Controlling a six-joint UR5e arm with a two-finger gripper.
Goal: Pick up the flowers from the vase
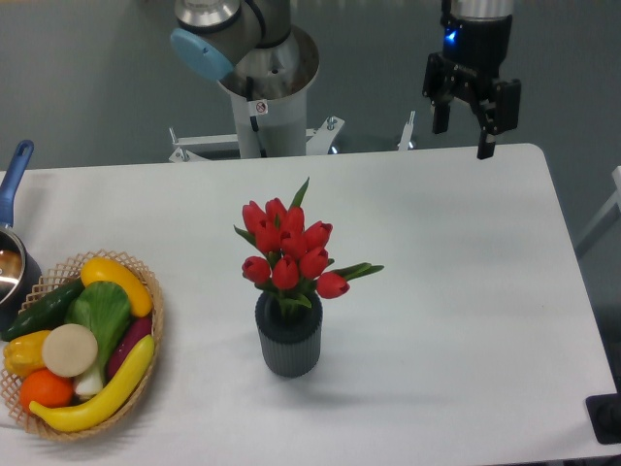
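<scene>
We see the flowers standing in the vase near the middle of the white table. The red buds and green leaves spread wider than the mouth of the vase, and one bud with a leaf leans out to the right. The stems are hidden inside the vase, so we cannot see how deep they go.

The gripper hangs high at the far right edge of the table, well apart from the flowers. Its two fingers point down with a clear gap between them, and they carry nothing.

We judge that the bunch is light and soft. The buds and leaves probably bend or crush under a hard squeeze, so they are a poor place to hold. The better place seems to be low on the bunch, just above the rim of the vase, where the stems come together and are stiffer. The fingers must close gently there, from the two sides.

We also think the vase is small and may tip or rise together with the flowers if the stems sit tight in it. A straight, slow lift upward looks safest.

To the left stands a woven basket with vegetables and, beside it, a pot with a blue handle; both are far from the path.
</scene>
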